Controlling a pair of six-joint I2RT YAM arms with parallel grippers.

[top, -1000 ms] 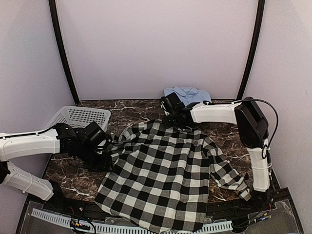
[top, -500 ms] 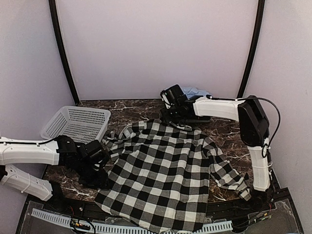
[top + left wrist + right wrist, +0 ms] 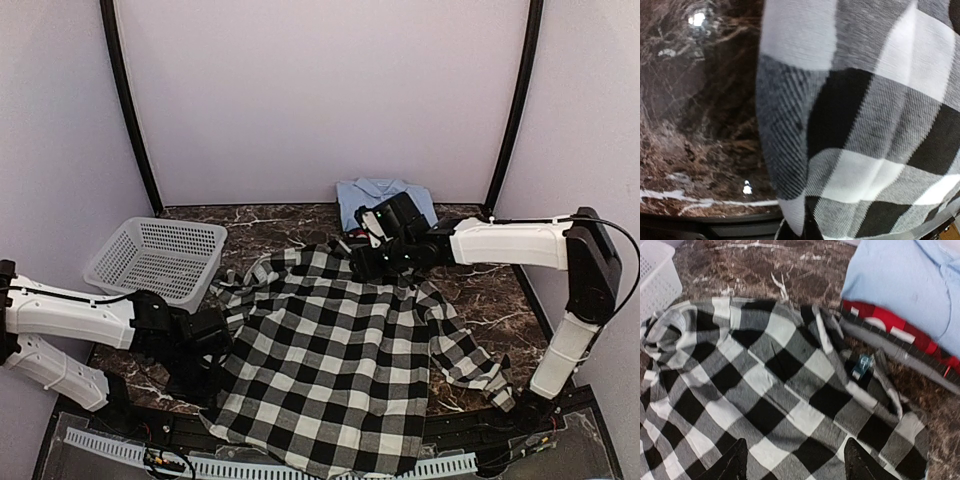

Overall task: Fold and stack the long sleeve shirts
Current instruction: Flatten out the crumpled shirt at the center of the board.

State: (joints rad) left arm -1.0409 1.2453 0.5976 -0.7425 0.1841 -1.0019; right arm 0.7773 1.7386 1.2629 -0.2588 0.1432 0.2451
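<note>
The black-and-white checked long sleeve shirt (image 3: 330, 350) lies spread over the middle of the dark marble table. My left gripper (image 3: 207, 337) is low at the shirt's left edge and shut on a fold of the checked cloth (image 3: 850, 130); its fingers are hidden by the fabric. Over the shirt's collar end hangs my right gripper (image 3: 368, 255) (image 3: 796, 462), open, with its dark fingertips (image 3: 735, 462) spread above the checked shirt (image 3: 770, 390) and nothing between them. A folded light blue shirt (image 3: 385, 195) (image 3: 905, 280) lies at the back, on top of a red one (image 3: 890, 320).
A grey perforated basket (image 3: 150, 255) (image 3: 655, 275) stands at the back left. One sleeve of the checked shirt trails toward the right arm's base (image 3: 480, 370). A small pale blue tag (image 3: 862, 365) sits on the cloth near the collar. A perforated rail (image 3: 250, 465) runs along the near edge.
My left gripper slid toward the near edge along the shirt's left side and shut on the cloth. My right gripper opened, released the collar and shifted right.
</note>
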